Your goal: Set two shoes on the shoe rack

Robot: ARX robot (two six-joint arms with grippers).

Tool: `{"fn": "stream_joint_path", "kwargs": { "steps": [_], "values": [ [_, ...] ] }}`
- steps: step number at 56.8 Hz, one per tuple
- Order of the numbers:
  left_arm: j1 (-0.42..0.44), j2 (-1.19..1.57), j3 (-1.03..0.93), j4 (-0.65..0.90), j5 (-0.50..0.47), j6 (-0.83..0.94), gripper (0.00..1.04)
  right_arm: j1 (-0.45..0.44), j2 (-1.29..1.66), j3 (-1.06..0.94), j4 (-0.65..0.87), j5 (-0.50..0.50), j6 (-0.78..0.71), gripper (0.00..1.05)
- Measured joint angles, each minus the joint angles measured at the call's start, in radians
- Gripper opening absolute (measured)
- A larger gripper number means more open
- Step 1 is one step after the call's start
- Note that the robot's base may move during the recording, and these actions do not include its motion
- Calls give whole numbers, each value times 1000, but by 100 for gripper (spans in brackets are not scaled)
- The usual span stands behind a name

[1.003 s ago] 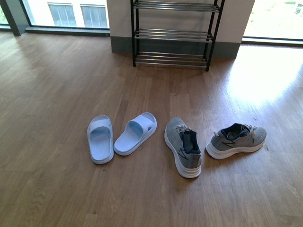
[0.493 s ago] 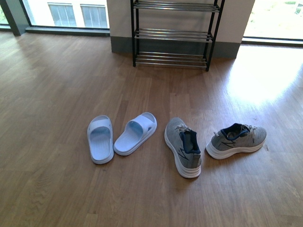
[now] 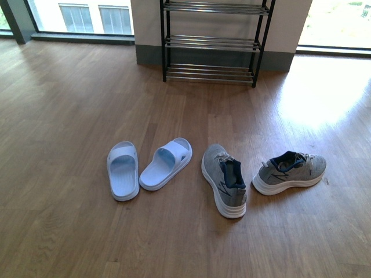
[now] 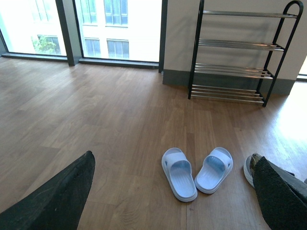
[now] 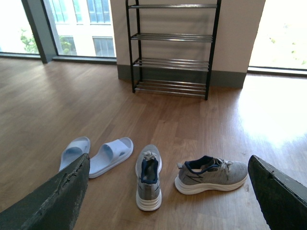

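Two grey knit shoes with white soles lie on the wood floor. One shoe point(image 3: 224, 179) point(image 5: 148, 177) has its heel toward me; the other shoe point(image 3: 288, 172) point(image 5: 212, 174) lies sideways to its right. The black shoe rack point(image 3: 213, 41) point(image 5: 171, 50) point(image 4: 235, 52) stands against the far wall, its chrome bars bare. My right gripper point(image 5: 168, 201) hangs open high above the floor, with both shoes showing between its dark fingers point(image 5: 53, 201). My left gripper point(image 4: 175, 196) is open too, short of the slippers. Neither arm shows in the front view.
A pair of pale blue slippers point(image 3: 148, 167) point(image 4: 196, 171) point(image 5: 96, 154) lies left of the shoes. Floor-to-ceiling windows point(image 4: 115, 26) flank the wall column behind the rack. Bright sunlight falls on the floor point(image 3: 324, 98) at the right.
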Motion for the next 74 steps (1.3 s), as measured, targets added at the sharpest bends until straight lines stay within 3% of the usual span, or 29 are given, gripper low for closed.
{"fn": "stream_joint_path", "kwargs": {
  "steps": [74],
  "values": [
    [0, 0, 0, 0, 2, 0, 95, 0, 1, 0, 0, 2, 0, 96]
  ]
}}
